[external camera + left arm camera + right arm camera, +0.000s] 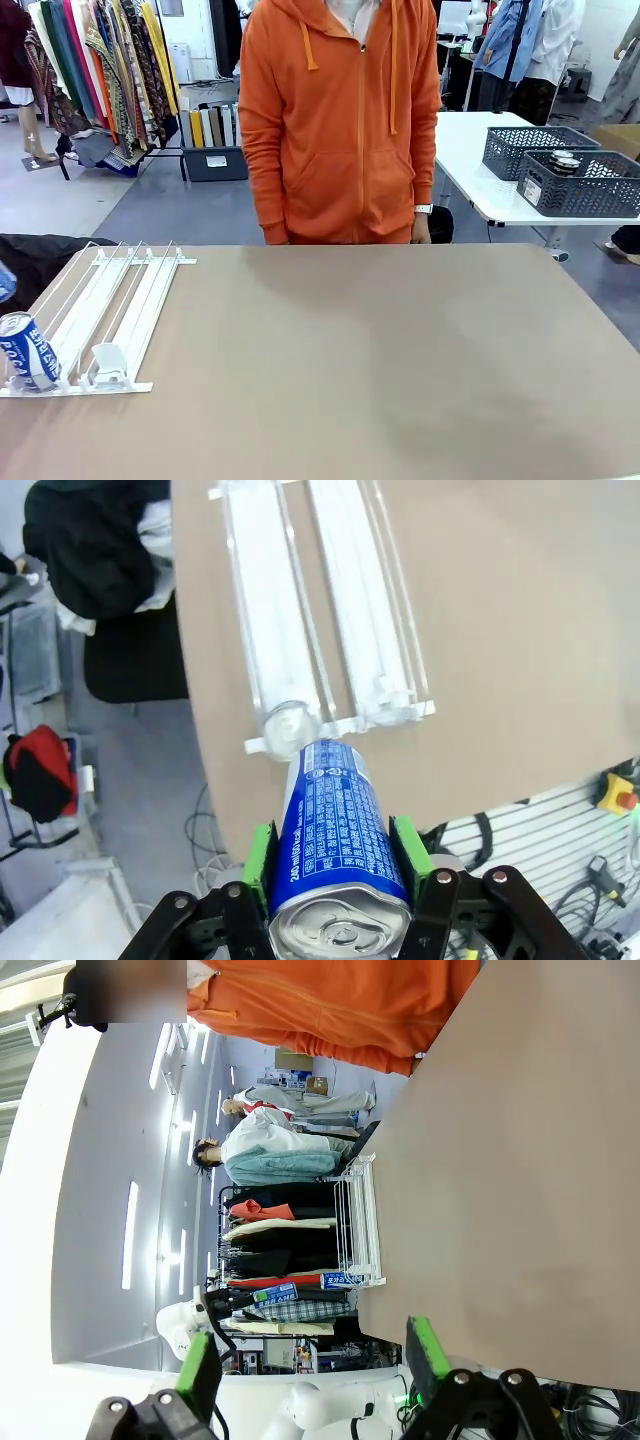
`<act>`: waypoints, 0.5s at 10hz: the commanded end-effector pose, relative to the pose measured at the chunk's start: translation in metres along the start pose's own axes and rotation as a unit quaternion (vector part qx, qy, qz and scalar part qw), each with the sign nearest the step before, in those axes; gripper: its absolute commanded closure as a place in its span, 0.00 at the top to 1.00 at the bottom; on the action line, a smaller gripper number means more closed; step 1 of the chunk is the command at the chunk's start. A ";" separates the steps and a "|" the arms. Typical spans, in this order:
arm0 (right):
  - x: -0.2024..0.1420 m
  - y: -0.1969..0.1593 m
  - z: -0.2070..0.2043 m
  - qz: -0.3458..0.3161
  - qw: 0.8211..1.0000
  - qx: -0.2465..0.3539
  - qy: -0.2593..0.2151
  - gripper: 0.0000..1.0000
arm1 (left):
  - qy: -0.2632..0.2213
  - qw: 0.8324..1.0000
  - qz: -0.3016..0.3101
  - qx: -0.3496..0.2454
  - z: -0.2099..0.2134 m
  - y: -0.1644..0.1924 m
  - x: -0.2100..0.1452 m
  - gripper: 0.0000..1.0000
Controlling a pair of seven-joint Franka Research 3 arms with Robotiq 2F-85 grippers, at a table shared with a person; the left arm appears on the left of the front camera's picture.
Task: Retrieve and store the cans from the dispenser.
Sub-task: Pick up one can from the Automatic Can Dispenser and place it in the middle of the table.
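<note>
Your left end effector [336, 852] is clamped: both green pads [262, 852] press against the sides of a can [335, 810] that lies lengthwise between the fingers, its silver top toward the wrist. That wrist looks steeply downward. Your right end effector [312, 1360] is spread wide, with nothing between its pads [424, 1352]. Its wrist appears rolled onto its side, though the angle is hard to judge.

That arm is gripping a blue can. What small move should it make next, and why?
Probably carry the can across to the right, over the open table. The left gripper is shut on the can's sides. The can is already well above the dispenser, so moving across should avoid a snag. The right gripper hangs open and empty.
</note>
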State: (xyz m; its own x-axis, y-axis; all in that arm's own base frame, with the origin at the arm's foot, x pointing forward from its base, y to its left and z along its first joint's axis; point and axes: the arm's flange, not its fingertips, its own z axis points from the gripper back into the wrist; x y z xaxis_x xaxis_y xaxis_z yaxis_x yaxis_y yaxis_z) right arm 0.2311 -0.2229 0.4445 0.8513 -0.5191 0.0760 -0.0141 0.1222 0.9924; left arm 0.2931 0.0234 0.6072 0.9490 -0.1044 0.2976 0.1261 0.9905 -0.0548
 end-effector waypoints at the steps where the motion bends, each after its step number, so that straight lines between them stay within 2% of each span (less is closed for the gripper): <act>1: 0.002 0.006 -0.001 -0.006 1.000 0.008 -0.004 1.00 | 0.011 1.000 -0.007 -0.019 -0.020 -0.069 0.036 0.00; 2: 0.002 0.006 -0.001 -0.006 1.000 0.008 -0.004 1.00 | 0.033 0.998 -0.052 -0.009 -0.048 -0.129 0.063 0.00; 3: 0.002 0.006 -0.001 -0.006 1.000 0.008 -0.004 1.00 | 0.034 0.997 -0.075 -0.011 -0.072 -0.175 0.079 0.00; 5: 0.002 0.006 -0.001 -0.006 1.000 0.008 -0.004 1.00 | 0.033 0.989 -0.136 -0.043 -0.129 -0.271 0.093 0.00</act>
State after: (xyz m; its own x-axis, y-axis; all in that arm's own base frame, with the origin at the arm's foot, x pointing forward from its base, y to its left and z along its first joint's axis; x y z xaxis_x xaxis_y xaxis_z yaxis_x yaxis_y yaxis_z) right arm 0.2311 -0.2228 0.4445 0.8514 -0.5190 0.0761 -0.0141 0.1224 0.9924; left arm 0.3508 -0.2521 0.5255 0.9046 -0.3559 0.2346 0.3800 0.9226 -0.0656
